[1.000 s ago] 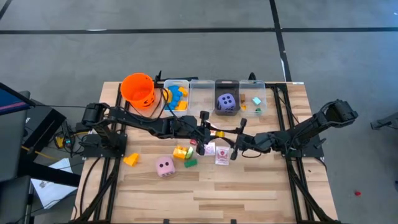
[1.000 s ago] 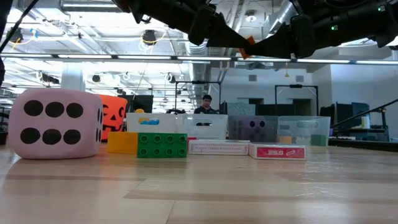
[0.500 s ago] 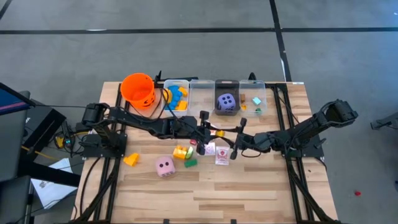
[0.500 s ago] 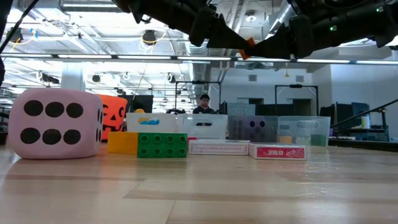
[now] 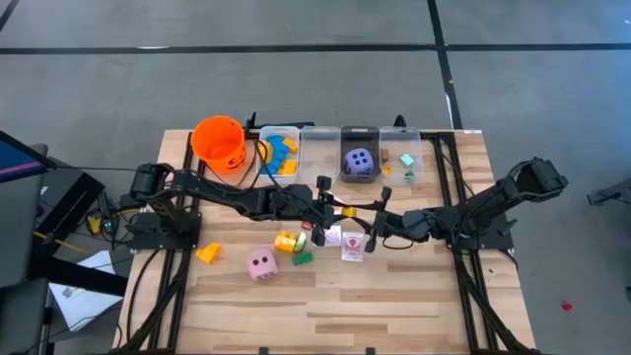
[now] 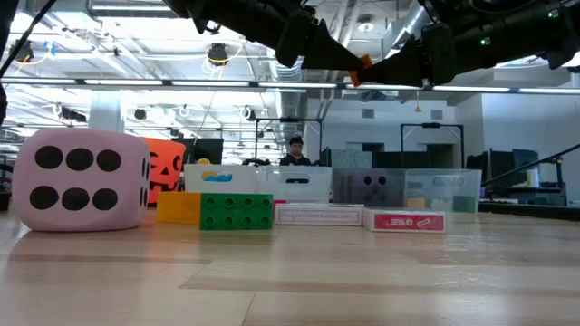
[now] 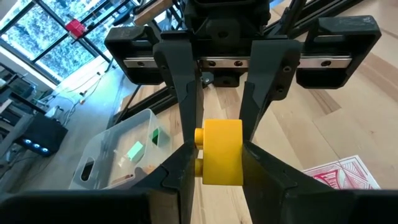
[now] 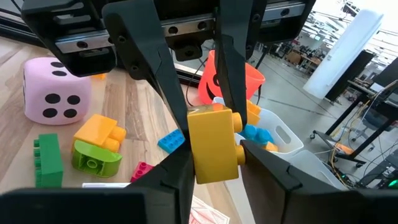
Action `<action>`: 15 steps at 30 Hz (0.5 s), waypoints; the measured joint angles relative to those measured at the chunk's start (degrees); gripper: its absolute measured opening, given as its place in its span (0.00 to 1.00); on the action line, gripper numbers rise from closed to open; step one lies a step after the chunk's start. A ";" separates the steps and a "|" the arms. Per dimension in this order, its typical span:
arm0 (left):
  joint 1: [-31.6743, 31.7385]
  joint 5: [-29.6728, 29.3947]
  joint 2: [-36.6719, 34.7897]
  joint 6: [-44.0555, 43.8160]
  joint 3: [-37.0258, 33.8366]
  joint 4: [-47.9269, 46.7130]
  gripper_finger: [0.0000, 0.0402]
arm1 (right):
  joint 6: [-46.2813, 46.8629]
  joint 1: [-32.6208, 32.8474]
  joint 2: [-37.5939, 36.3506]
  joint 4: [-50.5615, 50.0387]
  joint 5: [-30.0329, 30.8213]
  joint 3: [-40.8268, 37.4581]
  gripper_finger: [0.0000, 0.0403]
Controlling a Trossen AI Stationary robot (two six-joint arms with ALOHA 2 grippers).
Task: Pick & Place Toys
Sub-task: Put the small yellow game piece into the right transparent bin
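Both grippers met above the middle of the table (image 5: 394,296), the left gripper (image 5: 322,210) and the right gripper (image 5: 371,229) each clamped on the same yellow block (image 7: 221,152), held in the air between their facing fingers. Below them on the wood lay the pink-and-white cards (image 5: 342,242), a green block (image 5: 302,258), a yellow-and-orange cluster of blocks (image 5: 288,240) and the pink die (image 5: 261,263), with an orange block (image 5: 208,253) farther toward the left arm's base. At the far edge stood the orange bucket (image 5: 218,141) and a row of clear bins (image 5: 340,153); the purple die (image 5: 359,162) sat in one bin, blue and yellow blocks (image 5: 281,155) in another
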 joint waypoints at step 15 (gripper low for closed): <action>-0.09 0.02 -0.24 -1.23 0.02 1.11 0.39 | 0.17 -0.04 0.07 -0.84 -0.11 0.00 0.26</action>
